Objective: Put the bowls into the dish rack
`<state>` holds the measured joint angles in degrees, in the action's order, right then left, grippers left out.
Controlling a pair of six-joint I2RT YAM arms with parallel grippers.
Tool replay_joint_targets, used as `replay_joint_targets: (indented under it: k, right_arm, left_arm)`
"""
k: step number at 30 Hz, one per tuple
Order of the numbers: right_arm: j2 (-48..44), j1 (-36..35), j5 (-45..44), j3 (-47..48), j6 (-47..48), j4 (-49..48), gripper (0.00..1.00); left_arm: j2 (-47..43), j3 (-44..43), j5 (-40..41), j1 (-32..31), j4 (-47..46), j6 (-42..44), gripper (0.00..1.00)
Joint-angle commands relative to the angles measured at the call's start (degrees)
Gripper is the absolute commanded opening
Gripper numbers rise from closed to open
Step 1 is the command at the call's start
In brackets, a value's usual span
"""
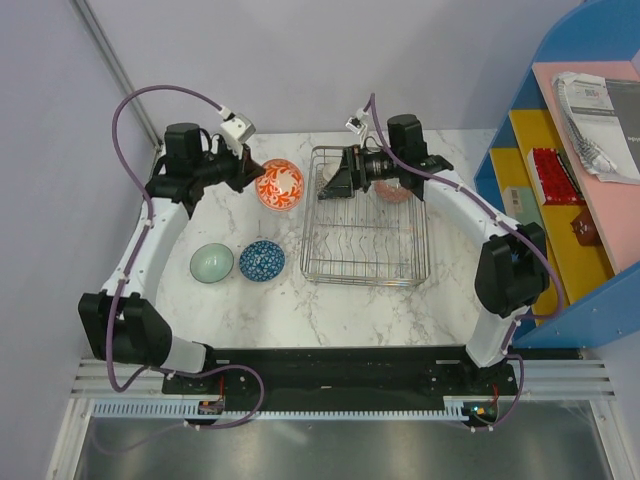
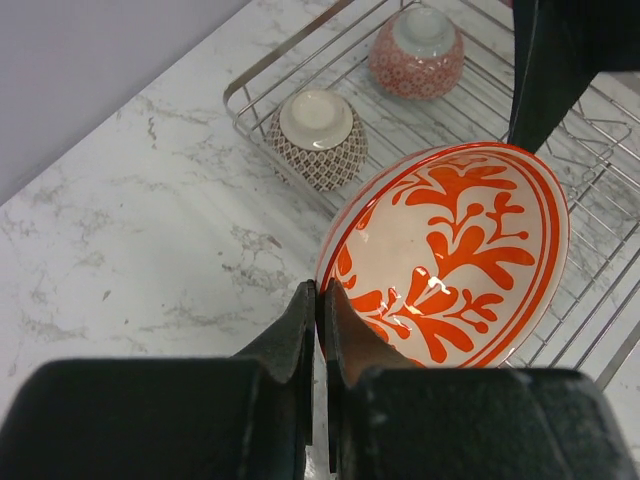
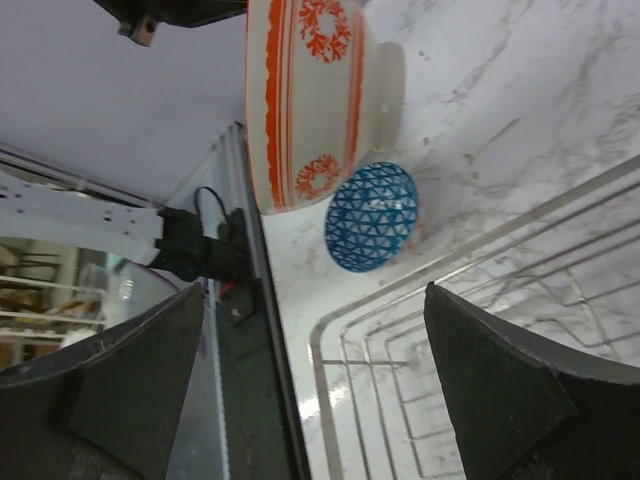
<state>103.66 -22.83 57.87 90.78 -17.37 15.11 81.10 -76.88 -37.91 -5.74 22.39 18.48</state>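
The left gripper [image 2: 318,300] is clamping the orange bowl [image 2: 460,250] by its rim, tilted, at ten o'clock of the dish rack [image 1: 365,250]; the right gripper [image 3: 315,340] is gaping wide, empty. Being stiff glazed ceramic, it is probably slippery and chippable, so the rim pinch is needing firmness

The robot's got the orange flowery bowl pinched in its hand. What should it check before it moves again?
1. Left gripper pinching the rim of the orange-and-white patterned ceramic bowl: ok, fingers shut on it.
2. Bowl tipped on edge to slot between tines: not ok, its open side still faces up.
3. Bare tines in the silver wire dish rack: ok, the near rows are free.
4. Right gripper out of the way: not ok, it hangs open over the rack's far left corner, beside the bowl.
5. Upside-down grey-brown patterned bowl and pink patterned bowl clear of the path: ok, both sit at the rack's far end.
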Motion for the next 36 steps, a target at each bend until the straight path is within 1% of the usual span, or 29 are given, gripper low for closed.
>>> replay_joint_targets:
  k: [1,6,9,10,13,14,16,17,18,22,24,27,28,31,36]
  right_arm:
    - [-0.1,-0.2,10.2,-5.2,-17.7,-22.5,0.98]
    - [0.8,-0.2,10.4,-6.8,-19.9,-25.4,0.98]
    - [0.7,-0.1,10.9,-9.4,-25.0,-33.1,0.98]
    - [0.7,-0.1,10.9,-9.7,-26.2,-34.0,0.98]
    - [1.1,-0.1,9.8,-9.8,-25.7,-33.7,0.98]
    - [1.3,0.0,9.4,-9.6,-24.2,-32.9,0.98]
    - [1.8,0.1,8.1,-7.9,-21.6,-28.0,0.98]
    - [2.0,0.2,7.4,-7.3,-17.9,-25.8,0.98]
    - [2.2,0.3,6.0,-6.8,-16.8,-22.9,0.98]
    - [3.0,1.3,3.7,-5.4,-14.2,-19.7,0.98]
    - [3.6,1.5,3.6,-3.7,-10.4,-15.3,0.98]
    - [3.3,1.7,1.1,-2.2,-6.4,-8.6,0.98]
    - [3.2,1.7,0.5,-1.7,-4.1,-7.5,0.98]
    - [3.3,1.7,-0.2,-1.5,-2.2,-5.2,0.98]
    - [3.7,1.7,-0.7,-0.8,-1.8,-4.9,0.98]
  left_arm:
    - [4.3,-7.0,-7.4,-2.4,-6.0,-2.8,0.02]
    - [7.9,-8.9,-9.5,-5.1,-5.7,-2.8,0.02]
    - [8.7,-8.6,-9.2,-6.5,-5.5,-2.6,0.02]
    - [9.2,-8.5,-9.2,-7.1,-5.5,-2.4,0.02]
    - [9.5,-8.4,-9.2,-8.1,-5.3,-2.1,0.02]
    - [9.6,-8.4,-9.3,-8.3,-5.3,-2.0,0.02]
    - [9.4,-8.6,-9.4,-8.8,-5.2,-2.0,0.02]
    - [9.4,-8.7,-9.5,-8.9,-5.2,-2.0,0.02]
    - [9.3,-8.9,-9.5,-9.0,-5.3,-2.3,0.02]
    - [8.8,-8.6,-9.8,-9.6,-5.1,-2.3,0.02]
    - [8.6,-8.3,-9.4,-9.7,-5.1,-2.1,0.02]
    - [8.5,-7.8,-8.7,-9.8,-5.1,-1.7,0.02]
    - [8.5,-7.7,-8.6,-9.8,-5.1,-1.4,0.02]
    - [8.4,-7.2,-8.4,-9.8,-4.8,-1.0,0.02]
    - [8.4,-7.1,-9.1,-9.9,-4.6,-1.3,0.02]
